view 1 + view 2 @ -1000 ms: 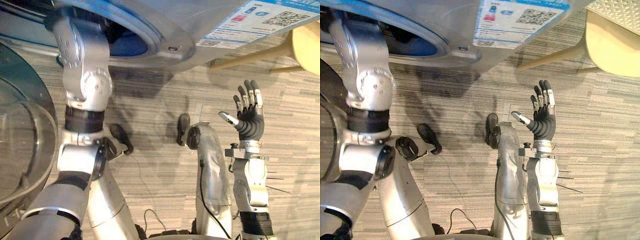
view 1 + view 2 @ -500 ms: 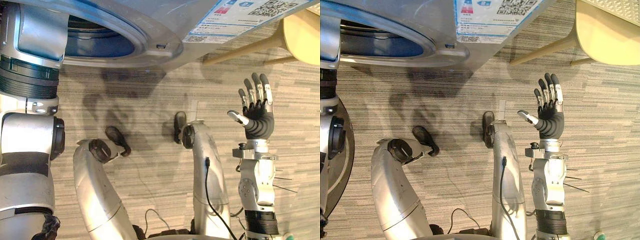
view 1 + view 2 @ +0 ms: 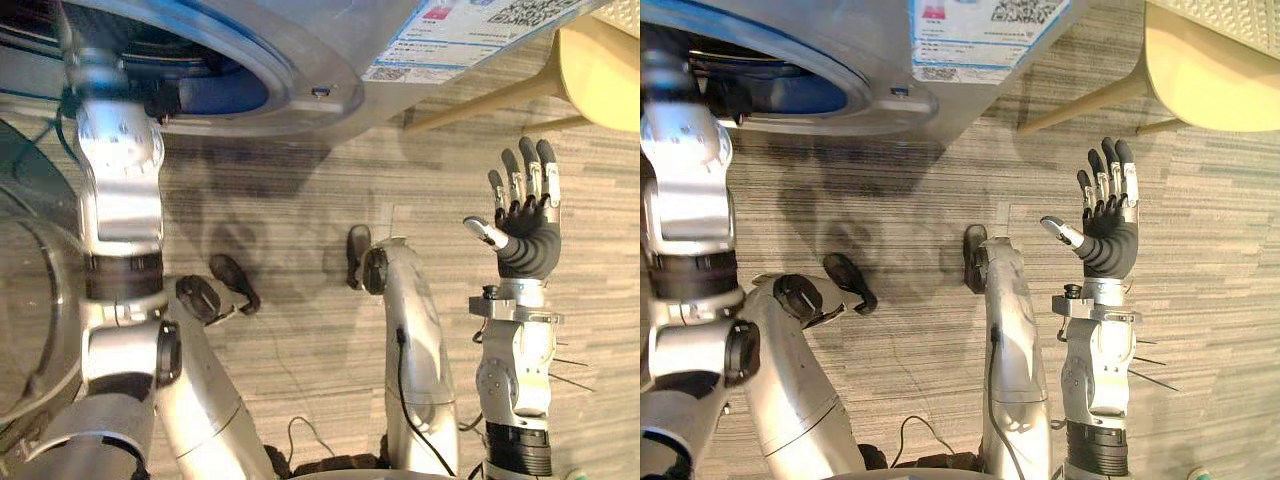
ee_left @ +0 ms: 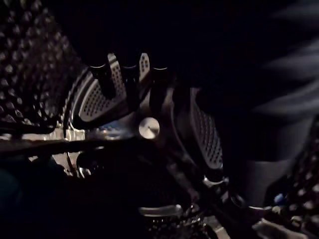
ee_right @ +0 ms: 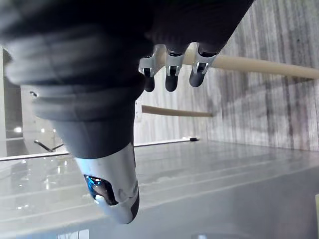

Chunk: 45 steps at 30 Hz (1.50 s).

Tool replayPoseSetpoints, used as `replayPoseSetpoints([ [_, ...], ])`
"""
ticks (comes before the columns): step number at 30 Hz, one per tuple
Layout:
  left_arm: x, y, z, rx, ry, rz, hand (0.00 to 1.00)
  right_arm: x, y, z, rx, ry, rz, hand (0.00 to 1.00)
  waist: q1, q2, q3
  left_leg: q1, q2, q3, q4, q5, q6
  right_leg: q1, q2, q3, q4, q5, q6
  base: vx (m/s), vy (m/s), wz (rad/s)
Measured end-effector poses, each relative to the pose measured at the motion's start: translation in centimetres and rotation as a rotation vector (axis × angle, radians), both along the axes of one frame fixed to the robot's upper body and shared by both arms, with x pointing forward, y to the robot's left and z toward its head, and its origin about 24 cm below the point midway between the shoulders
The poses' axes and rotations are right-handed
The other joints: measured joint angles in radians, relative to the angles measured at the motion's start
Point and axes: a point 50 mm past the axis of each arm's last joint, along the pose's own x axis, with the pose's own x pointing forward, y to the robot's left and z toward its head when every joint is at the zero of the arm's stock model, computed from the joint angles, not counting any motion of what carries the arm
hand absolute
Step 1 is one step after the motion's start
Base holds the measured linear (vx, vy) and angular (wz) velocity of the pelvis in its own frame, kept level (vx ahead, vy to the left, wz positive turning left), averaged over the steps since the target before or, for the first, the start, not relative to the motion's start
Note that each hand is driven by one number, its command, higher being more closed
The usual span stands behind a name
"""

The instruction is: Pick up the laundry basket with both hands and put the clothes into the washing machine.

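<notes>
Two robot hands: one inside the washing machine, one raised over the floor.
The left robot hand (image 4: 130, 87) is in the dark, hole-studded steel drum of the grey washing machine (image 3: 330, 50), at 11 o'clock in the head views, and it cannot be told whether it is spread or curled. The blue rim of the drum mouth is just beside the left arm. The right robot hand (image 3: 522, 228) stands spread and empty at 3 o'clock, well apart from the machine, above the striped floor (image 3: 300, 200).
</notes>
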Motion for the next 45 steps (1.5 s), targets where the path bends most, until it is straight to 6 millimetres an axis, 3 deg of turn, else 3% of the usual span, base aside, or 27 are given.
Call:
replayPoseSetpoints([
  [9,-2.4,0.2,-8.7,-0.118,0.139,-0.008,0.0,0.0,0.2,-0.2,-0.001,0.019,-0.042,0.0,0.04,0.015,-0.012,0.167,-0.034,0.001,-0.096,0.017,-0.029,0.166,-0.019,-0.024,-0.062,-0.019,-0.014,0.03,-0.053,0.11],
  [10,-2.8,0.0,-10.5,-0.149,0.186,-0.022,0.0,-0.1,0.2,-0.7,-0.001,0.041,-0.044,0.0,0.046,0.029,-0.05,0.189,-0.043,0.001,-0.13,0.024,-0.039,0.19,-0.021,-0.032,-0.089,-0.02,-0.015,0.01,-0.085,0.12],
  [13,-3.4,-0.7,-13.2,-0.198,0.26,-0.056,0.0,-0.2,0.3,-1.7,0.007,0.087,-0.047,0.0,0.063,0.049,-0.064,0.286,-0.058,0.008,-0.205,0.04,-0.056,0.288,-0.03,-0.048,-0.149,-0.019,-0.017,0.04,-0.091,0.16],
  [16,-4.6,-2.5,-17.1,-0.346,0.365,-0.192,0.0,-0.2,1.0,-3.5,0.001,0.173,-0.035,0.0,0.069,0.07,-0.102,0.433,-0.083,0.026,-0.328,0.068,-0.072,0.433,-0.039,-0.07,-0.251,-0.014,-0.025,0.08,-0.106,0.17],
  [19,-5.8,-5.2,-21.5,-0.558,0.513,-0.423,0.0,-0.7,1.3,-6.5,-0.015,0.308,-0.03,0.0,0.074,0.093,-0.16,0.598,-0.108,0.046,-0.465,0.097,-0.078,0.599,-0.054,-0.098,-0.365,-0.011,-0.026,0.15,-0.084,0.21],
  [21,-6.5,-6.9,-25.6,-0.74,0.663,-0.577,0.0,-1.5,1.6,-9.1,-0.06,0.43,-0.02,0.0,0.08,0.095,-0.192,0.765,-0.131,0.072,-0.603,0.132,-0.082,0.757,-0.064,-0.117,-0.478,0.0,-0.022,0.23,-0.078,0.2],
  [25,-8.7,-7.7,-31.9,-0.929,0.904,-0.6,0.0,-3.1,1.1,-13.5,-0.142,0.652,-0.068,0.0,0.084,0.095,-0.267,0.976,-0.162,0.104,-0.816,0.19,-0.087,0.961,-0.07,-0.159,-0.651,0.027,-0.013,0.21,-0.04,0.17],
  [28,-11.3,-7.5,-36.5,-1.03,1.082,-0.489,0.0,-5.1,0.3,-16.8,-0.185,0.828,-0.129,0.0,0.091,0.091,-0.327,1.157,-0.185,0.121,-0.981,0.236,-0.097,1.137,-0.069,-0.193,-0.784,0.043,-0.006,0.24,-0.043,0.17],
  [32,-14.3,-6.4,-40.0,-1.077,1.243,-0.346,0.0,-7.2,-0.7,-20.3,-0.191,1.009,-0.181,0.0,0.092,0.087,-0.402,1.317,-0.2,0.139,-1.145,0.287,-0.113,1.287,-0.059,-0.215,-0.91,0.065,0.006,0.19,-0.009,0.06],
  [33,-15.5,-6.2,-41.3,-1.087,1.314,-0.299,0.0,-7.8,-1.2,-21.9,-0.207,1.095,-0.19,0.0,0.092,0.093,-0.433,1.358,-0.207,0.144,-1.204,0.308,-0.116,1.32,-0.044,-0.213,-0.962,0.086,0.008,0.13,0.019,-0.12],
  [36,-17.2,-5.9,-43.3,-1.067,1.455,-0.227,0.0,-9.5,-2.7,-25.5,-0.201,1.31,-0.242,0.0,0.09,0.112,-0.444,1.47,-0.215,0.159,-1.344,0.371,-0.118,1.419,-0.015,-0.208,-1.096,0.15,0.012,0.15,0.04,-0.19],
  [39,-17.9,-5.3,-44.3,-1.002,1.55,-0.177,0.0,-10.9,-3.4,-27.1,-0.174,1.425,-0.267,0.0,0.084,0.115,-0.446,1.543,-0.224,0.17,-1.404,0.396,-0.116,1.485,-0.006,-0.191,-1.167,0.184,0.016,0.07,0.046,-0.17],
  [45,-17.8,-4.7,-44.6,-0.91,1.609,-0.166,0.0,-11.1,-3.3,-28.0,-0.165,1.495,-0.251,0.0,0.065,0.12,-0.448,1.581,-0.244,0.175,-1.428,0.421,-0.095,1.498,-0.001,-0.12,-1.223,0.259,0.02,-0.03,0.041,-0.31],
])
